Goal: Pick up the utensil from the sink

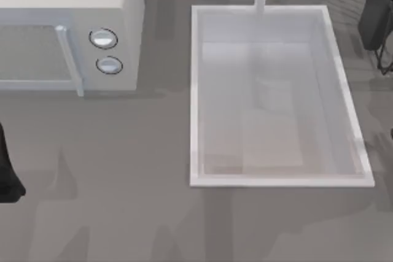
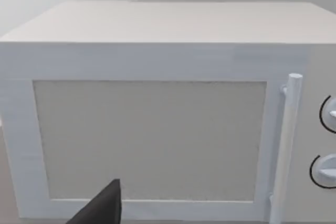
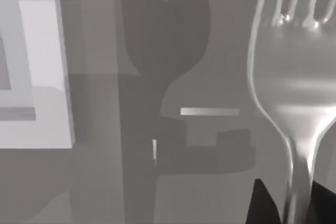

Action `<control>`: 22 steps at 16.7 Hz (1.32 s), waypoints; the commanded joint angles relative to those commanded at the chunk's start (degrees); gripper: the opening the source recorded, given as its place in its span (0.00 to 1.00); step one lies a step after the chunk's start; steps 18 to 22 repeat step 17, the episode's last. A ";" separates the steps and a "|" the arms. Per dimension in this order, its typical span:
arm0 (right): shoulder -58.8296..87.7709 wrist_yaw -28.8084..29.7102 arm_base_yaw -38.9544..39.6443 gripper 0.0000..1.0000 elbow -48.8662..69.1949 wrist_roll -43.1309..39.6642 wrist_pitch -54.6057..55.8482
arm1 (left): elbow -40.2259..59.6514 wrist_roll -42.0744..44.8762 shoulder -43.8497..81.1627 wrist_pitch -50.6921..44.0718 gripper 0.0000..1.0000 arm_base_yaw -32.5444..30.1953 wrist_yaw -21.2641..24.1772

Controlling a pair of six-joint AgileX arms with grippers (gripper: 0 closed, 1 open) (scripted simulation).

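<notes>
At the top view's right edge, to the right of the near right corner of the sink (image 1: 195, 90), my right gripper (image 3: 296, 203) is clamped on the neck of the fork (image 3: 291, 72), its dark fingertips (image 3: 262, 205) pressing either side of the thin handle. The fork's long axis runs straight out from the jaws, tines farthest away, over grey tabletop with the basin's white rim off to one side. My left arm is parked at the table's left edge, facing the microwave (image 2: 152, 129), so any further carrying falls to the right arm.

A silvery fork (image 3: 291, 87) gleams against a mid-grey table (image 1: 123, 170), beside a pale grey-white sink (image 1: 195, 90) with white rim, a white microwave (image 1: 123, 23) with beige-grey door panel, and black gripper fingers (image 3: 262, 203).
</notes>
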 joint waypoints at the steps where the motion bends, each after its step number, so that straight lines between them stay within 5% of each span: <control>1: 0.00 0.00 0.00 0.23 0.00 0.00 0.00 | 0.00 0.00 0.00 0.00 1.00 0.00 0.00; 11: 0.00 0.00 0.00 0.98 0.00 0.00 0.00 | 0.00 0.00 0.00 0.00 1.00 0.00 0.00; 22: 0.00 0.00 0.00 1.00 0.00 0.00 0.00 | 0.00 0.00 0.00 0.00 1.00 0.00 0.00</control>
